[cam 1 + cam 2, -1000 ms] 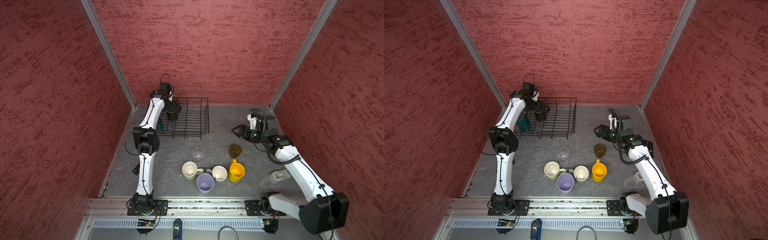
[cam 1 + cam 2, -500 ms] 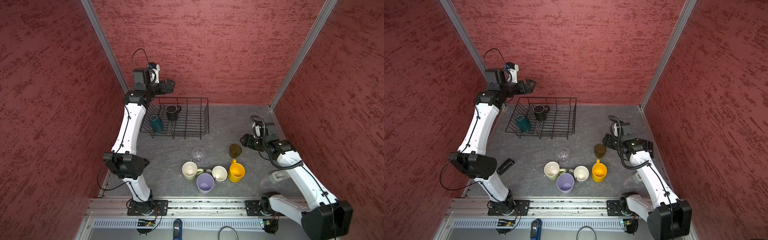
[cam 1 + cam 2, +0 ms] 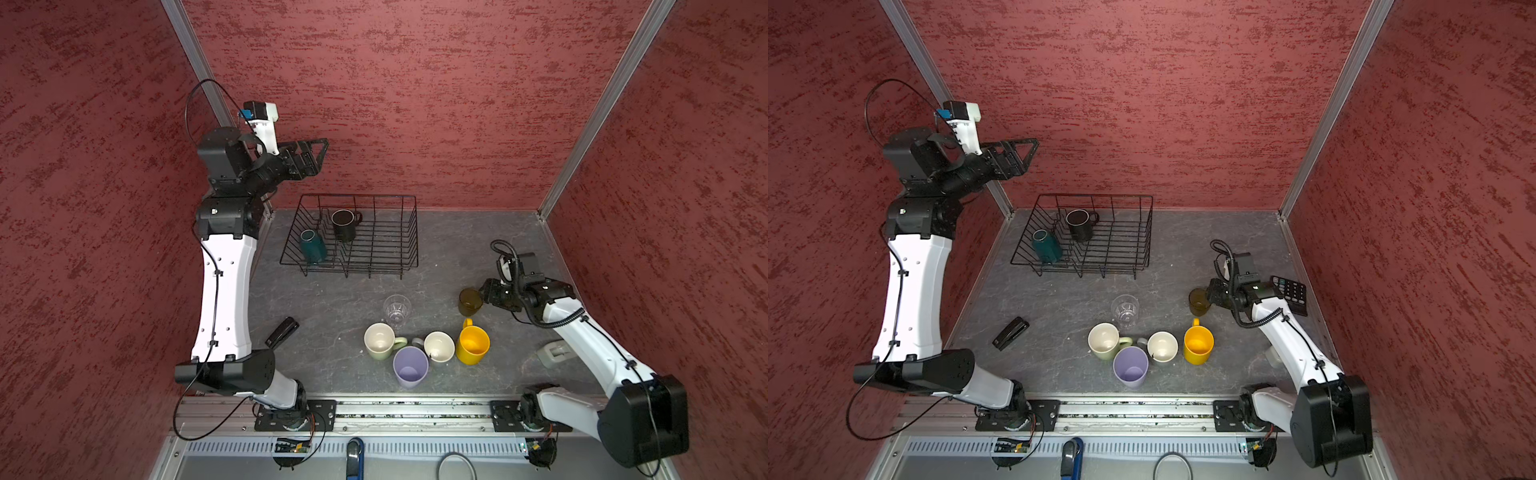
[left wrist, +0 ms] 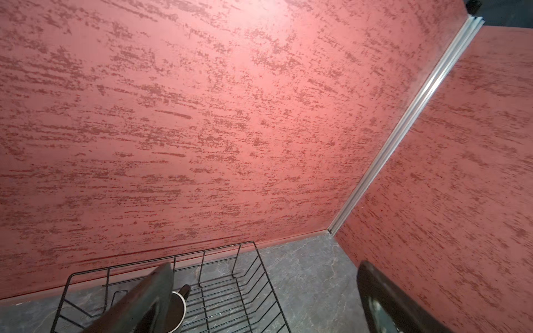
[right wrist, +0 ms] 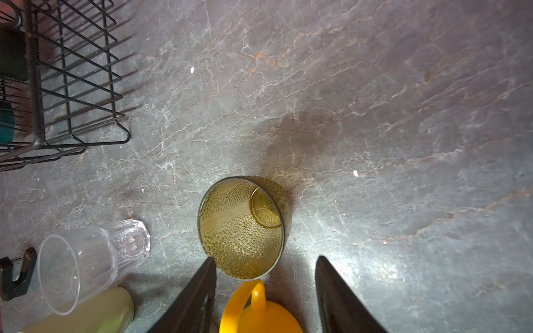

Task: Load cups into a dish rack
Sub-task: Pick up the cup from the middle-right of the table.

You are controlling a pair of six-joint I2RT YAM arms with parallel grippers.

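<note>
Dish rack (image 3: 409, 232) at the far side now holds two cups, black mug (image 3: 344, 226) and teal mug (image 3: 312, 248). The left tool (image 3: 315, 160) has lifted away above it, open and empty. The right tool (image 3: 484, 293), jaws apart, has reached the amber tumbler (image 3: 468, 302) at the right, probably the next cup to go.

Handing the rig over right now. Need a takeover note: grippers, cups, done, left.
Left gripper: open, empty, raised high near the rack.
Right gripper: jaws apart at the amber tumbler, no grip yet.
In the rack: teal mug, black mug.
On the table: amber tumbler, clear glass, green mug, grey mug, lilac tumbler, yellow mug.
Done: two of eight loaded.
Left: six, amber tumbler likely next.
</note>
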